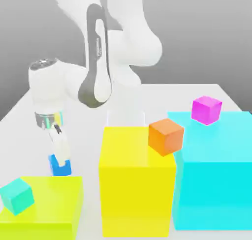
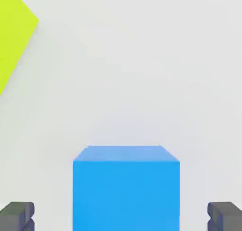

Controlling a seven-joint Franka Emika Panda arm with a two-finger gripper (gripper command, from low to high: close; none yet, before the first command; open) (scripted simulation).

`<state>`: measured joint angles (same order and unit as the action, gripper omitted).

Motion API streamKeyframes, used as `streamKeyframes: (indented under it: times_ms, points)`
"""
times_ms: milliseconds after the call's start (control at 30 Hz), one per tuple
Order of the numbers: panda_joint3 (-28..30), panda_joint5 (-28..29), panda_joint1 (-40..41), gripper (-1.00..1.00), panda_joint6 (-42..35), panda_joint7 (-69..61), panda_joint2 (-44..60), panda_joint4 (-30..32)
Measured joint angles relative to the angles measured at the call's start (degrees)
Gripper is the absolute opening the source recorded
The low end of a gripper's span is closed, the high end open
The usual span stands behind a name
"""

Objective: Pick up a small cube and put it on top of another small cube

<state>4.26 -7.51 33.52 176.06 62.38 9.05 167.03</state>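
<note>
The small bright-blue cube (image 1: 59,165) rests on the white table behind the lime block at the exterior view's left. My gripper (image 1: 61,159) has come down over it with its fingers open. In the hand view the blue cube (image 2: 125,187) lies between the two dark fingertips (image 2: 18,216), with a clear gap on each side, so nothing is gripped. The small teal cube (image 1: 17,195) sits tilted on top of the lime-green block (image 1: 49,204), nearer the camera than the blue cube.
A tall yellow block (image 1: 137,185) stands in the middle with a small orange cube (image 1: 166,136) on its corner. A big cyan block (image 1: 214,170) at the exterior view's right carries a small magenta cube (image 1: 206,109). A corner of the lime block (image 2: 14,40) lies near the hand.
</note>
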Motion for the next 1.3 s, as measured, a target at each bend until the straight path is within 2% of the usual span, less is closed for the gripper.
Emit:
streamKeyframes:
  times_ms: [33, 67, 300, 433, 567, 700, 1167, 1300]
  points:
    - [-1.9, -0.4, 1.9, 0.00, 1.7, -0.4, 2.0, -0.3]
    - [-3.1, -0.6, 3.0, -1.00, 2.8, -0.6, 3.4, -0.5]
    - [-3.3, -0.3, 3.2, -1.00, 2.9, -0.4, 3.3, -0.5]
    - [0.4, 4.7, 0.8, -1.00, -2.9, 3.4, -3.7, 0.7]
    - [0.9, 8.5, 1.7, -1.00, -9.7, 6.0, -11.9, 2.1]
    - [-0.3, 7.7, 0.2, -1.00, -16.4, 10.8, -12.4, -4.0]
    - [-2.6, 7.1, -6.0, -1.00, -39.6, 34.6, -6.7, -33.0]
    - [-2.6, 7.0, -6.2, -1.00, -34.1, 36.4, -0.5, -33.7]
